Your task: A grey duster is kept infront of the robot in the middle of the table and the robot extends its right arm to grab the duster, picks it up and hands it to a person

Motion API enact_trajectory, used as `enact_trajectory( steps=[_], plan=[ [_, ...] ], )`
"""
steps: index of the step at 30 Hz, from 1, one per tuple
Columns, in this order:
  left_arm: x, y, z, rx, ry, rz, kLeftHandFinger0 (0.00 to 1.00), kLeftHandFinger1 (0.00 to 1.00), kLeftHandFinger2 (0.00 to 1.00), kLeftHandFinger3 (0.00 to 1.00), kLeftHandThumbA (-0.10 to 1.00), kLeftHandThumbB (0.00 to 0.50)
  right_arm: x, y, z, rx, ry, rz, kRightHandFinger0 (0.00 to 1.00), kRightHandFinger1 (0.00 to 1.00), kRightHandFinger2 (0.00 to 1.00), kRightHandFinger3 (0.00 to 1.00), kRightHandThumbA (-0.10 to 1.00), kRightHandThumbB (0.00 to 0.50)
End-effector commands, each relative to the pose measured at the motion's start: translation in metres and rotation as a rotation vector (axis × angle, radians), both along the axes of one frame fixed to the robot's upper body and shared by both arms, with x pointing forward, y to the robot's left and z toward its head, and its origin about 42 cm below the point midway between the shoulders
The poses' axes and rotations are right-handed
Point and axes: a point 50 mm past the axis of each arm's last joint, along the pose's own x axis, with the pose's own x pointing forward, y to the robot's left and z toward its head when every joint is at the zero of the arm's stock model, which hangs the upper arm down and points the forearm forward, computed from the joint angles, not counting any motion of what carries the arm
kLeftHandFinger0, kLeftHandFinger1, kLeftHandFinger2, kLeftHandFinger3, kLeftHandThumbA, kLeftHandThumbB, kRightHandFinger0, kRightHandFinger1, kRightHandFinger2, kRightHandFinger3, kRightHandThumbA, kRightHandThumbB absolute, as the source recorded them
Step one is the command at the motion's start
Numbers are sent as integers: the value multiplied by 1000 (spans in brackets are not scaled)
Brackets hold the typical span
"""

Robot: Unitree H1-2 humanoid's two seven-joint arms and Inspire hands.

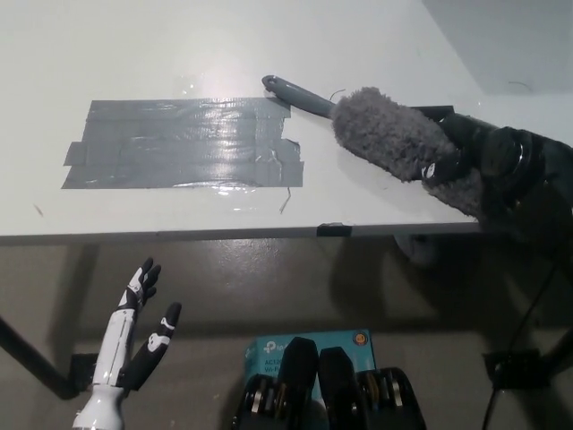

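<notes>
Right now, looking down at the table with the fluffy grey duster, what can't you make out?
Head view only:
- Black right hand: its grip is buried in the fluffy grey duster; closure unclear.
- Duster's far end: hidden behind that hand.
- Blue box on the floor: print too small.
- White left hand: forearm cut off by the bottom edge.

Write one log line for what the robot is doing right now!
right hand: around grey duster fluffy end | duster handle: touching table | left hand: open, below table edge
</notes>
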Motion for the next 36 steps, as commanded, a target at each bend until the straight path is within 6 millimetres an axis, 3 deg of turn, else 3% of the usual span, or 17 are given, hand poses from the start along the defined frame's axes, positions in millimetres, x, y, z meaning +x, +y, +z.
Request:
enact_trajectory(
  steps=[1,3,4,9,10,12,14,15,18,19,21,23,27,29,31,34,36],
  plan=[
    [4,4,11,-4,-59,8,1000,1000,1000,1000,774,179,-1,-9,1,17,-50,3,681,762,663,519,-100,248],
    [4,4,11,-4,-59,8,1000,1000,1000,1000,773,179,-1,-9,1,17,-53,3,668,730,628,633,-100,247],
    [5,4,11,-6,-62,7,1000,1000,1000,1000,761,167,-2,-9,1,24,-68,8,566,595,516,616,-100,249],
    [5,5,10,-20,-61,2,1000,1000,1000,1000,716,165,-2,-12,1,34,-98,18,333,416,409,839,-100,235],
    [5,4,10,-21,-62,0,1000,1000,1000,1000,699,161,-3,-14,1,44,-105,20,195,307,326,823,-100,227],
    [6,4,11,-24,-64,-1,1000,1000,1000,1000,684,168,-4,-17,2,74,-118,24,146,316,347,866,-100,211],
    [7,4,11,-26,-65,-1,1000,1000,1000,1000,679,168,-4,-17,3,89,-122,25,150,341,384,902,-100,209],
    [8,3,12,-28,-67,-3,1000,1000,1000,1000,677,168,-5,-18,5,132,-118,36,400,440,379,835,-100,238],
    [9,3,13,-30,-67,-4,1000,1000,1000,1000,673,167,-5,-18,5,152,-118,41,424,402,318,803,-100,233],
    [9,4,14,-24,-65,-2,1000,1000,1000,1000,667,160,-7,-17,11,237,-98,71,44,89,132,805,-100,206],
    [9,4,15,-25,-65,-2,991,1000,1000,1000,657,157,-10,-15,15,291,-84,88,0,18,111,771,-100,199],
    [9,4,15,-26,-66,-3,986,1000,1000,1000,653,156,-13,-12,21,347,-74,95,0,34,153,739,-100,199],
    [10,5,15,-22,-68,-6,985,1000,1000,1000,651,155,-18,-10,29,437,-58,103,0,123,409,740,-100,214],
    [10,5,14,-30,-68,-3,982,1000,1000,1000,647,164,-23,-6,41,547,-33,110,0,58,467,818,-100,219],
    [10,4,15,-33,-70,-5,976,1000,1000,1000,632,158,-25,-6,46,634,-9,100,0,208,681,883,-100,211],
    [10,4,15,-36,-72,-6,973,1000,1000,1000,624,159,-27,-6,48,681,3,98,0,314,789,929,-100,211],
    [12,4,16,-30,-78,-8,980,1000,1000,1000,620,155,-30,-2,50,885,43,64,0,382,828,973,-100,220]
  ],
)
